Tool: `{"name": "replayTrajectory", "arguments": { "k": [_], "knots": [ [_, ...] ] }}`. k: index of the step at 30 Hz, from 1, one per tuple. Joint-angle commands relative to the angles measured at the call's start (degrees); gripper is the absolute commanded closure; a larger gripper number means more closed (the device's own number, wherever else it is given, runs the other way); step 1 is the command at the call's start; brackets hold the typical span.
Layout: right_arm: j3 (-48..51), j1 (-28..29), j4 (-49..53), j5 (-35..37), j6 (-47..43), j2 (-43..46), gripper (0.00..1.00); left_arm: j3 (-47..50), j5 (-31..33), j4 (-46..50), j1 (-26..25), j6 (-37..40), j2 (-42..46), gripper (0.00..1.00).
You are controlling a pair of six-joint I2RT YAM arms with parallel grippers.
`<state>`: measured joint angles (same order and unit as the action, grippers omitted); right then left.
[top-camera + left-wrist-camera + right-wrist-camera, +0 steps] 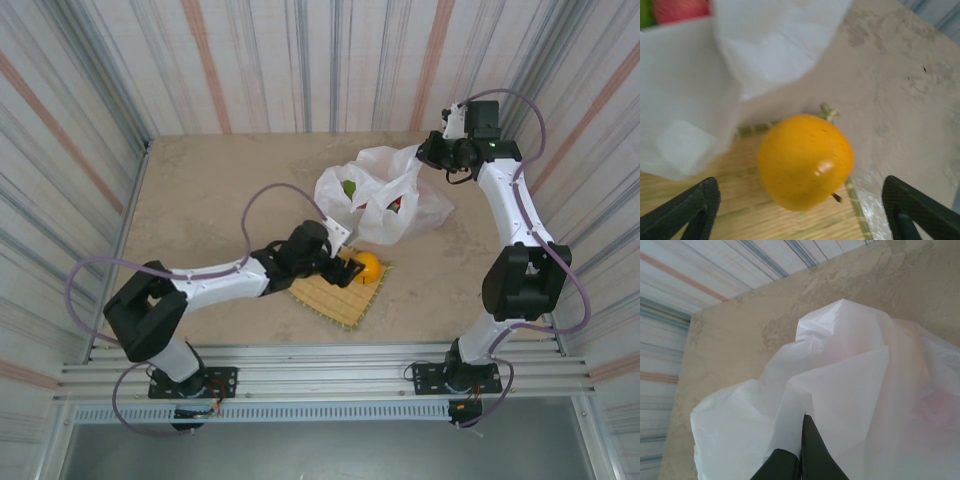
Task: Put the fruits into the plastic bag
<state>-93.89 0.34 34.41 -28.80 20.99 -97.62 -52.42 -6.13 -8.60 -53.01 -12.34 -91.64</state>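
Striped walls point(250, 60) close the beige, stone-patterned table point(200, 200) on three sides. Near its middle lies a square woven mat point(335, 295), and on the far corner of the mat sits a yellow-orange fruit point(805, 160). The left gripper point(800, 215) is low over the mat with its fingers spread wide, one on each side of this fruit, and neither touches it. Just behind the fruit the plastic bag point(385, 195) rests on the table. The right gripper point(800, 452) has its fingers pressed together, pinching a raised fold of the bag at its far side. Inside the bag a green fruit point(348, 188) and a red fruit point(395, 206) show only in part. A pink shape behind the film in the right wrist view is too blurred to name.
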Motion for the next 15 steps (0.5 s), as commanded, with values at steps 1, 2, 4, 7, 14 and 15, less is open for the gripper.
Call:
{"name": "replayTrajectory", "arguments": {
  "k": [1, 2, 4, 7, 14, 15],
  "knots": [
    [1.05, -0.34, -0.42, -1.31, 0.21, -0.55, 1.00, -2.57, 4.26, 0.07, -1.91, -3.98, -3.63, 0.05],
    [1.29, -0.34, -0.44, -1.28, 0.19, -0.44, 1.00, -3.28, 4.54, -0.33, -2.22, -4.59, -4.61, 0.03],
    [1.60, -0.42, -0.47, -1.26, 0.02, -0.15, 1.00, -5.34, 5.64, -0.14, -2.60, -5.45, -7.03, 0.01],
    [1.91, -0.64, -0.62, -1.31, 0.09, 0.18, 1.00, -7.99, 7.93, 1.43, -2.71, -6.28, -9.81, 0.01],
    [2.19, -1.03, -0.92, -1.65, 0.19, 0.18, 1.00, -11.18, 8.39, 2.40, -3.15, -6.45, -14.74, 0.02],
    [2.22, -1.03, -0.97, -1.69, 0.23, 0.07, 1.00, -11.58, 7.82, 2.52, -3.24, -6.63, -15.46, 0.01]
  ]
}}
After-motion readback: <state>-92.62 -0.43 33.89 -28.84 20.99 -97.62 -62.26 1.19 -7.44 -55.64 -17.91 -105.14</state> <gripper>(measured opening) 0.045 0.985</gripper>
